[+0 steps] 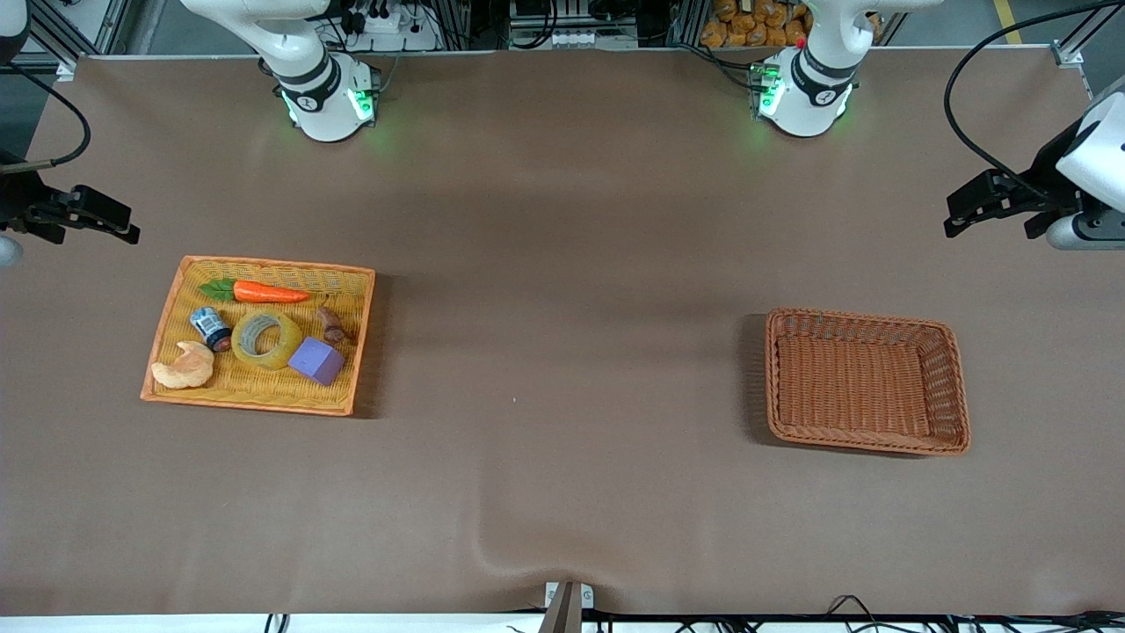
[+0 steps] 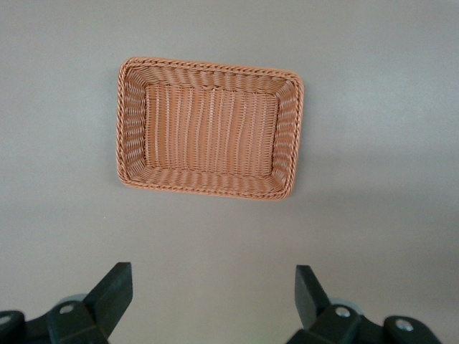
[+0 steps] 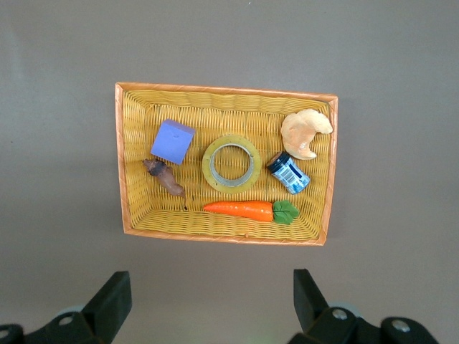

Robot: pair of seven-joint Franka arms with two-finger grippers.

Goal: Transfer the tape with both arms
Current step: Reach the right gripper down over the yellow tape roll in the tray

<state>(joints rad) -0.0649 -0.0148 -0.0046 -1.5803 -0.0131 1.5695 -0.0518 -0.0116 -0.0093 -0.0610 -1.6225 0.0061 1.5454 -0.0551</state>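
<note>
The tape (image 1: 266, 338) is a yellow translucent ring lying flat in the middle of the yellow wicker tray (image 1: 272, 265). It also shows in the right wrist view (image 3: 231, 163) in the tray (image 3: 222, 89). My right gripper (image 1: 119, 220) hangs high over the table at the right arm's end, beside the tray, open and empty (image 3: 211, 287). My left gripper (image 1: 958, 215) hangs high over the table at the left arm's end, open and empty (image 2: 213, 279).
The tray also holds a carrot (image 1: 264, 291), a purple cube (image 1: 316, 360), a small blue-white can (image 1: 211, 327), a croissant (image 1: 183, 367) and a small brown piece (image 1: 332, 323). An empty brown wicker basket (image 1: 866, 315) stands toward the left arm's end (image 2: 208, 66).
</note>
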